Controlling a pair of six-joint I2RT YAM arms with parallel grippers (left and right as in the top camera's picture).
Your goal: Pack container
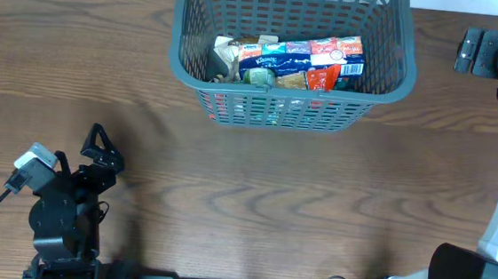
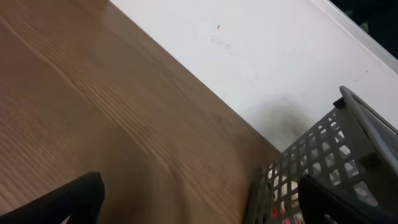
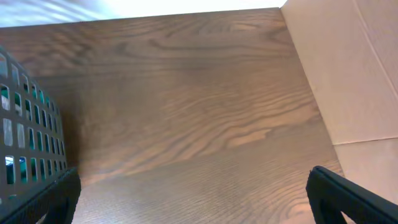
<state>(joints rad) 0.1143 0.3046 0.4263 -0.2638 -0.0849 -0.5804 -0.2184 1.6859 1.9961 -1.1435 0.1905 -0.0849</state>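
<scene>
- Starting at the left gripper (image 1: 106,149): spread wide, grasping nothing, poised low over bare table (image 1: 253,202).
- Ahead of it and off to its right, well apart: the container (image 1: 287,107), upright, untouched by either arm.
- Inside, along the wall nearest that gripper: a row of packets (image 1: 300,59), lying side by side on the floor of the container.
- Nowhere on the wood around either gripper: any loose packet waiting to go in.
- Judging from that: packing done or very nearly so, with nothing left to fetch as far as the views reach; at most a last check of the load.
- Moving on to the right gripper (image 1: 462,52): likewise released and empty, with the container to its left, near but apart.
- Shown overhead only: both arms at once, most of the container, the packets' printed faces.
- Shown by the left wrist: a white surface (image 2: 261,50) beyond the table edge, plus one lattice corner with red glimpsed through the slots.
- Shown by the right wrist only: a tan panel (image 3: 354,74) beside the table, plus a strip of lattice wall with teal behind the slots.
</scene>
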